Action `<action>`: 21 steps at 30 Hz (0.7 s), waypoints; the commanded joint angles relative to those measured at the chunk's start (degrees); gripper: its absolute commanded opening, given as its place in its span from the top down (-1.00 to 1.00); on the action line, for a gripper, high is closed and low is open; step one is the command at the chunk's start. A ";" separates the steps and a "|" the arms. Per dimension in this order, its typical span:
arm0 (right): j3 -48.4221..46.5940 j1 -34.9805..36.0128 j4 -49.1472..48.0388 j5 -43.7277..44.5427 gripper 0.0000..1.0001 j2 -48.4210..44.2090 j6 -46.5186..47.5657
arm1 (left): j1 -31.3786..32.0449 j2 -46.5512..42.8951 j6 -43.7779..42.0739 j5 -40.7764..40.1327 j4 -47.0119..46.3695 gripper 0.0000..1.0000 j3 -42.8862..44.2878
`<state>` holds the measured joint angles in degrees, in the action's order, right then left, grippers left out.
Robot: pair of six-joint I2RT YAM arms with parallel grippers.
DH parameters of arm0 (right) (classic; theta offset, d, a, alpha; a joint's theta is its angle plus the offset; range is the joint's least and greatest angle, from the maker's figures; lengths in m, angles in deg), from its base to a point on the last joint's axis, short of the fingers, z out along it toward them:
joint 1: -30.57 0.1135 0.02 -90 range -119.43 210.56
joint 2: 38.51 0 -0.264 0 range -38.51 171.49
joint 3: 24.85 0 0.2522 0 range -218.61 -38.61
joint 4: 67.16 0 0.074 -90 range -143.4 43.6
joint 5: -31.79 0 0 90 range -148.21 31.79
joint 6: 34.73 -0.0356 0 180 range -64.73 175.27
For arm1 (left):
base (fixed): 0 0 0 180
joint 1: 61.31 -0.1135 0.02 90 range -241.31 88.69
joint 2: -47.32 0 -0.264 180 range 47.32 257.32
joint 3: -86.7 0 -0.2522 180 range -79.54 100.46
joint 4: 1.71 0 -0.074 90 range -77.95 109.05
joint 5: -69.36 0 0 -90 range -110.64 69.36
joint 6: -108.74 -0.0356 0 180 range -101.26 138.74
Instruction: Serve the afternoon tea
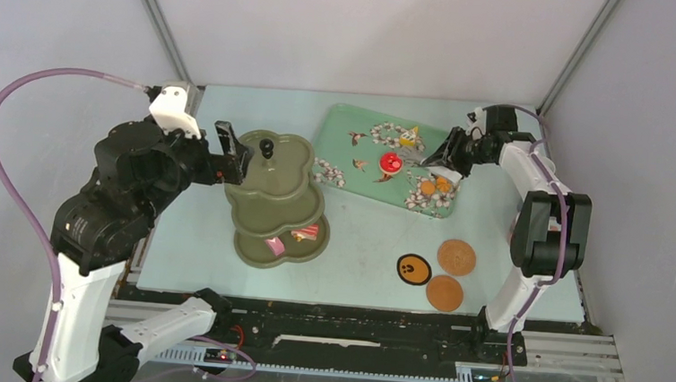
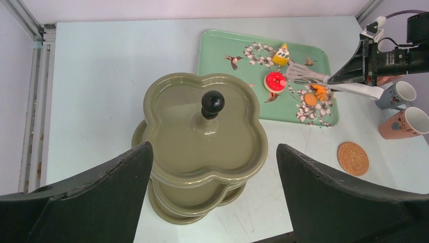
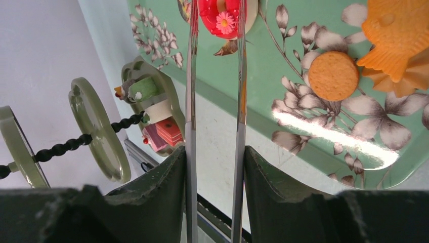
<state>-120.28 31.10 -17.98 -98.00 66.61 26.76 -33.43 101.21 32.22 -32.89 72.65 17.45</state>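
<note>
The right pincer (image 3: pixel 215 167) is clamping a pair of tongs (image 3: pixel 191 76) between its narrowed fingers. Its own camera is showing us the two blades reaching to either side of a red pastry (image 3: pixel 221 17) on the tray (image 3: pixel 273 66); we cannot tell whether they are touching it. A round biscuit (image 3: pixel 333 76) and an orange pastry (image 3: pixel 399 35) are lying just beside.

The left pincer (image 2: pixel 213 152) is hanging wide open and empty above the top tier of the stand (image 2: pixel 172 126). Its camera is giving us what the overhead view is hiding behind the right arm: two cups (image 2: pixel 399 94) on the table (image 2: pixel 101 76) beside the tray. It is also showing a yellow pastry (image 2: pixel 281 54) at the tray's far edge.

The overhead view alone is showing us all three coasters (image 1: pixel 456 257) near the right arm's base. It is also showing two pastries (image 1: pixel 274 245) on the stand's bottom tier, which the left camera is missing.
</note>
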 commanded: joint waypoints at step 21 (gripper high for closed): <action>3.09 -3.17 -2.91 -8.96 0.11 4.02 0.05 | 0.08 1.73 -0.73 1.60 -2.14 -0.99 1.93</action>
<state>-117.48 27.93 -18.11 -102.53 69.52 27.70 -33.43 103.16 32.22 -31.97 72.56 17.45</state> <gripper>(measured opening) 0.446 0.996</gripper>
